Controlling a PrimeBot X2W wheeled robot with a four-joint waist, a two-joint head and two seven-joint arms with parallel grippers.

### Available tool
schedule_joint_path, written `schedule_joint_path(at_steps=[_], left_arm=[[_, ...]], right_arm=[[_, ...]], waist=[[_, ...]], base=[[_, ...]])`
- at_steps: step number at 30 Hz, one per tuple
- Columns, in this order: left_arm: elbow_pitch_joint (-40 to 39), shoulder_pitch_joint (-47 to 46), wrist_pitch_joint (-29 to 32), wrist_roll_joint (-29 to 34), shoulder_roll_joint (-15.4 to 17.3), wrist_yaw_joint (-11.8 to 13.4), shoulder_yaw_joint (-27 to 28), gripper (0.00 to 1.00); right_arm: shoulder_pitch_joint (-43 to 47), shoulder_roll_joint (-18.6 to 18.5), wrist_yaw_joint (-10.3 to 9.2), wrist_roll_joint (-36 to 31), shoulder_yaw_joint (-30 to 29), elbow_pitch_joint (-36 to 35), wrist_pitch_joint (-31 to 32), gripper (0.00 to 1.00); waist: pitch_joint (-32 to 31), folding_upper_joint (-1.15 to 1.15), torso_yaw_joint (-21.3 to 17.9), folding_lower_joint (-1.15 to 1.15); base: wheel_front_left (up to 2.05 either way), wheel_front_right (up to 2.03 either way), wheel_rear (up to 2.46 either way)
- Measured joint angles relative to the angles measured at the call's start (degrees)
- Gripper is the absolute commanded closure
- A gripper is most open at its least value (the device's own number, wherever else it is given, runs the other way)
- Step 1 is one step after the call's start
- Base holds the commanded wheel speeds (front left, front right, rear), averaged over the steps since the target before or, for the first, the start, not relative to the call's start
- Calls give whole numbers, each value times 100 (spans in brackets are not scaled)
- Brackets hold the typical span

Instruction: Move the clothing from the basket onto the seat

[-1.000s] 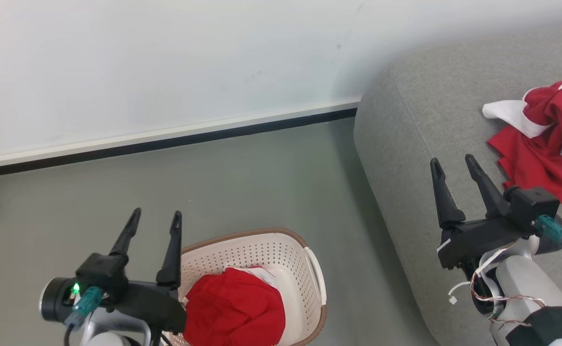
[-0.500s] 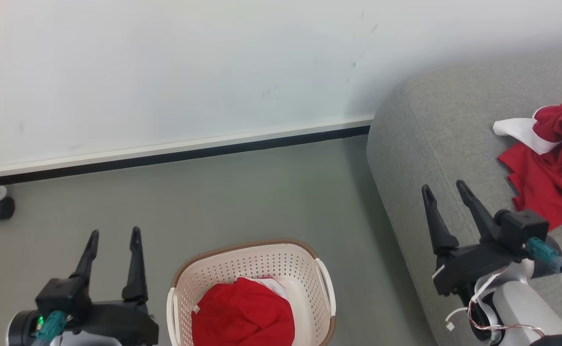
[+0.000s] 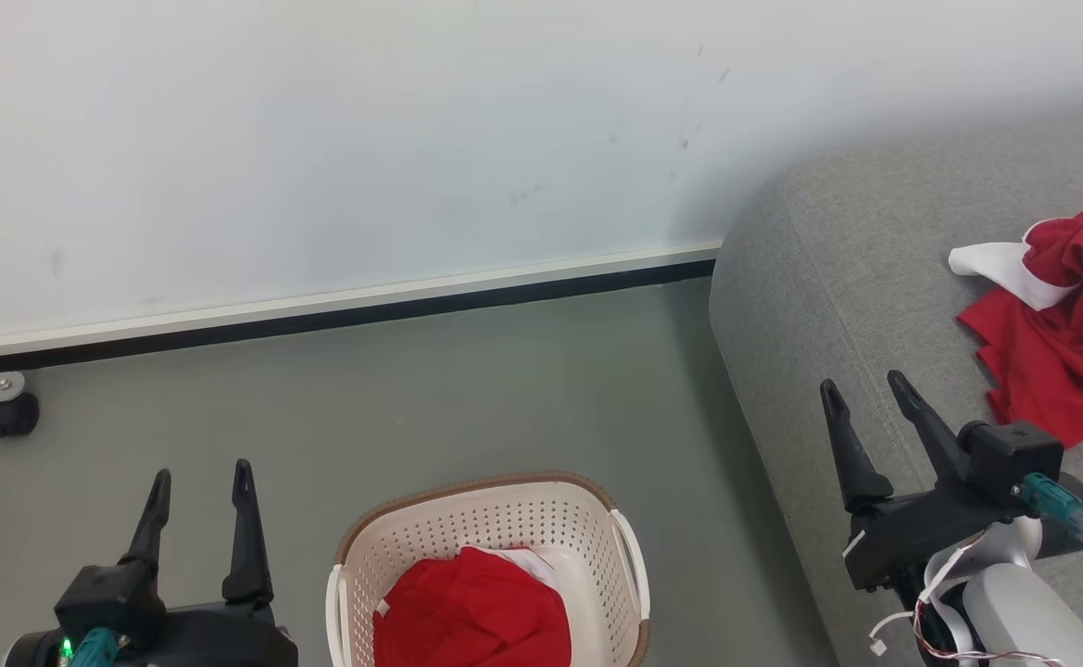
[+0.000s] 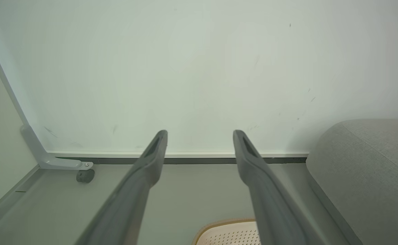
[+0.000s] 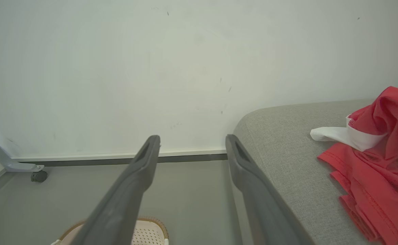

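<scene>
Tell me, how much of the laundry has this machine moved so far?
Done: one crumpled red-and-white garment lies on the grey fabric sofa seat. In hand: nothing; the left gripper and right gripper are both open and empty. Left: a red garment with white trim sits in the cream perforated plastic basket, yet to be lifted across.

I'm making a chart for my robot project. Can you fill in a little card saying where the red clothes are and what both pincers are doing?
basket: cream, on the grey floor
in basket: red heap of clothing
seat: grey, holds a crumpled red and white garment
left pincer: open, empty, left of basket
right pincer: open, empty, near the seat
job left: heap not yet moved
</scene>
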Motion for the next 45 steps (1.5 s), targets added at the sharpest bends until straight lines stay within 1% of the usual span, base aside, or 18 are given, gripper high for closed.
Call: schedule_joint_path(at_steps=[3, 8, 10, 16, 18, 29, 33, 38, 41, 45], left_arm=[[-45, 2, 8, 24, -52, 0, 33, 0], [-116, 12, 70, 66, -105, 0, 79, 0], [-131, 14, 81, 86, -113, 0, 112, 0], [-170, 20, 134, 129, -168, 0, 140, 0], [-187, 20, 179, 156, -186, 0, 146, 0], [-275, 21, 234, 324, -260, 0, 147, 0], [-271, 21, 254, 403, -264, 0, -4, 0], [-145, 7, 298, 524, -265, -21, -288, 0], [-9, -60, 360, 570, -278, -129, -511, 0], [280, -392, 439, 715, -308, -302, -839, 0]], right_arm=[[0, -21, -44, 0, -2, -108, 68, 0], [9, -27, -52, 0, -3, -249, 176, 0], [10, -34, -97, 1, -7, -276, 223, 0], [23, -56, -102, 2, -21, -393, 331, 0], [44, -65, -143, 3, -24, -430, 357, 0], [101, -129, -154, 4, -31, -588, 533, 0], [102, -143, -193, 4, -38, -664, 586, 0], [99, -147, -194, 4, -32, -804, 676, 0], [99, -164, -201, 3, -32, -899, 700, 0], [64, -211, -229, -1, -46, -1076, 744, 0]], waist=[[0, 0, 0, 0], [2, 0, 2, 0], [2, 0, 2, 0], [-7, 0, 1, 0], [-10, 0, 1, 0], [-12, 0, -19, 0], [11, 0, -36, 0], [96, 0, -90, -1], [179, 0, -123, 0], [385, 0, -180, 0]], base=[[0, 0, 0], [0, 0, 0], [0, 0, 0], [0, 0, 0], [0, 0, 0], [0, 0, 0], [0, 0, 0], [0, 0, 0], [0, 0, 0], [0, 0, 0]])
